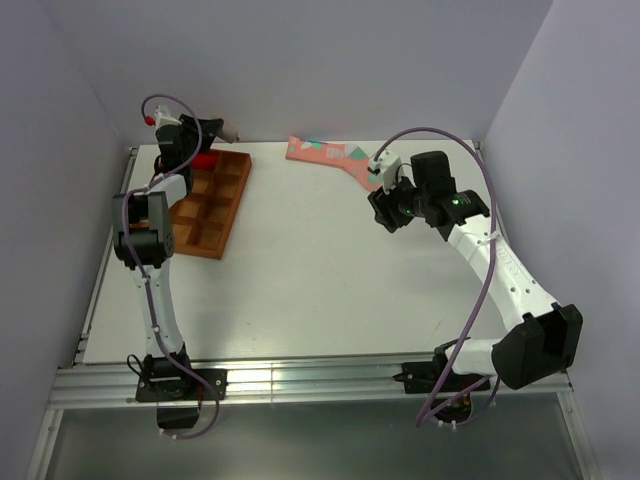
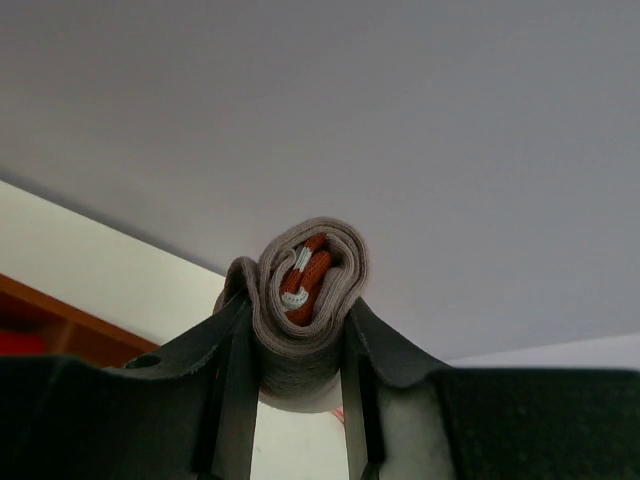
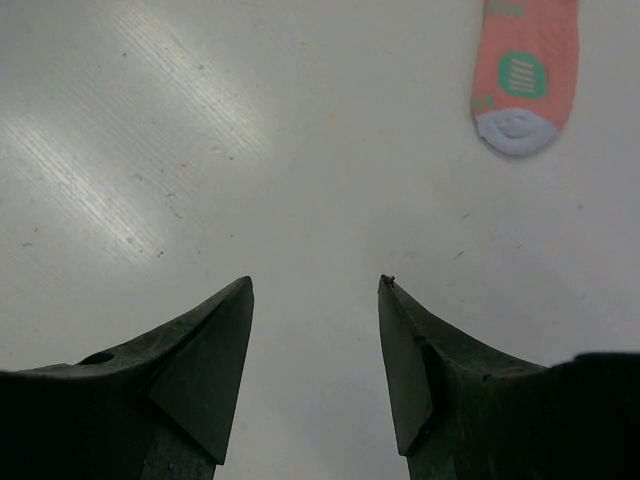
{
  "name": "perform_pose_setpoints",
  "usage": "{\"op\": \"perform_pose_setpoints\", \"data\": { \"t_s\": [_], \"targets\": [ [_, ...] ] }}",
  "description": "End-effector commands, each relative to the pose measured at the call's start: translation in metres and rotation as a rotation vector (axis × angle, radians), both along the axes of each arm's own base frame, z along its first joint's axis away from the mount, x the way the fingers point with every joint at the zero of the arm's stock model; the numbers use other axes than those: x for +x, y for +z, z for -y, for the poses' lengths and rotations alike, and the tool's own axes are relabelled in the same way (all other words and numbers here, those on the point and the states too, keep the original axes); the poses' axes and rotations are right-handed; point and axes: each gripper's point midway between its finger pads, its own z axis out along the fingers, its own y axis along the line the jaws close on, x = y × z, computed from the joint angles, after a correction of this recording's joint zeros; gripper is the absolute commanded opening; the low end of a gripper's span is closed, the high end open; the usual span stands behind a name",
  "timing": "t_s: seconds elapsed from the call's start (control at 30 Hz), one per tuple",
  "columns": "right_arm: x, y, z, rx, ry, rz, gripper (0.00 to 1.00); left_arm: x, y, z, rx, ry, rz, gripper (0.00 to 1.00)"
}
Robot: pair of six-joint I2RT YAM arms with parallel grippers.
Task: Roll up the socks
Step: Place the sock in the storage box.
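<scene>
1. Socks: salmon-pink sock (image 1: 325, 155) lies flat and unrolled by the far wall. Red sock (image 1: 205, 160) shows as a red patch in the wooden tray (image 1: 215, 215), far left.
2. My left claw (image 2: 297, 305) is narrowed on the rolled grey-brown sock (image 2: 310, 265), striped cuff coiled inside, held raised at the tray's far end.
3. My right claw (image 3: 315, 285) stands wide and holds nothing. Bare table (image 3: 150, 120) beneath it.
4. Bearing: the pink sock sits ahead and to the left of my right claw, near but apart. Its pale rounded end faces me and its long axis runs away from my fingers.
5. Judgement: the right arm is far nearer, and the left is loaded across the table. The reach goes forward and left, and rolling likely starts from that near end along the axis.
</scene>
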Motion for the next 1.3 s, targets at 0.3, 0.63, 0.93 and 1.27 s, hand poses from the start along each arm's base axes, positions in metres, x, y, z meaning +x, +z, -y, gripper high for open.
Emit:
{"op": "perform_pose_setpoints", "data": {
  "t_s": [0.3, 0.63, 0.93, 1.27],
  "targets": [
    [0.021, -0.005, -0.004, 0.019, 0.034, 0.013, 0.59, 0.039, -0.059, -0.002, -0.075, -0.008, -0.092, 0.0],
    [0.022, -0.015, -0.007, 0.029, 0.051, -0.019, 0.58, 0.014, -0.091, -0.002, -0.062, 0.023, -0.247, 0.0],
    [0.021, -0.021, -0.006, 0.026, 0.049, -0.028, 0.57, -0.009, -0.099, 0.005, -0.049, 0.017, -0.306, 0.0],
    [0.02, -0.023, -0.007, 0.026, 0.062, -0.05, 0.56, -0.015, -0.125, 0.001, -0.015, 0.073, -0.484, 0.0]
  ]
}}
